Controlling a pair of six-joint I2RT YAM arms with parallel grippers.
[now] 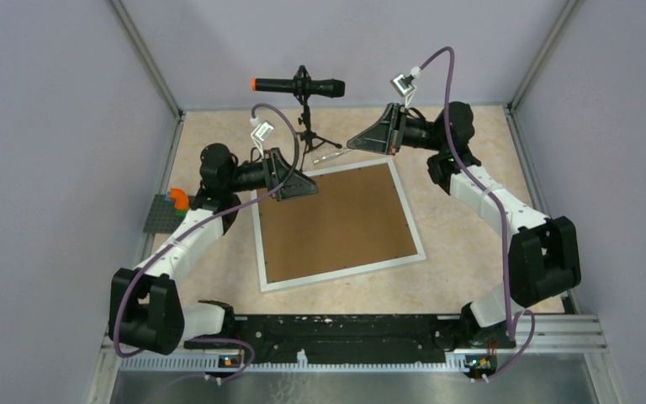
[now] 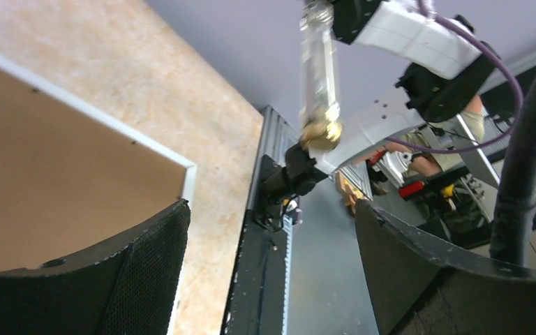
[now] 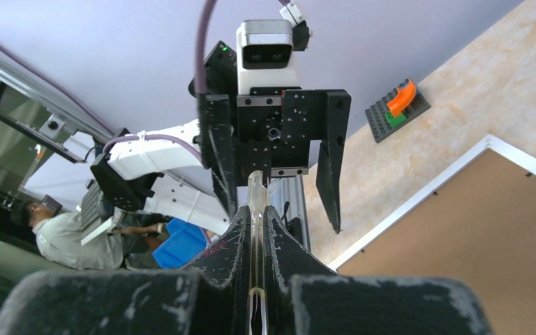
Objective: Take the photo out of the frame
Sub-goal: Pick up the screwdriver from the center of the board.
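Note:
The white frame [image 1: 341, 270] lies face down on the table, its brown backing board [image 1: 336, 220] up. The photo is hidden under the board. My left gripper [image 1: 307, 187] is open and empty above the frame's far left corner; in the left wrist view its jaws [image 2: 272, 209] stand wide apart, with the frame's border [image 2: 84, 105] to the left. My right gripper [image 1: 360, 140] hovers above the frame's far edge, shut on a thin clear rod [image 3: 255, 202] with a brass tip [image 2: 321, 131] that points toward the left gripper. The frame's corner shows in the right wrist view [image 3: 488, 143].
A microphone on a small tripod [image 1: 300, 87] stands behind the frame. A grey brick plate with an orange piece [image 1: 173, 203] lies at the left table edge, also in the right wrist view [image 3: 398, 105]. The black base rail [image 1: 336, 328] runs along the near edge.

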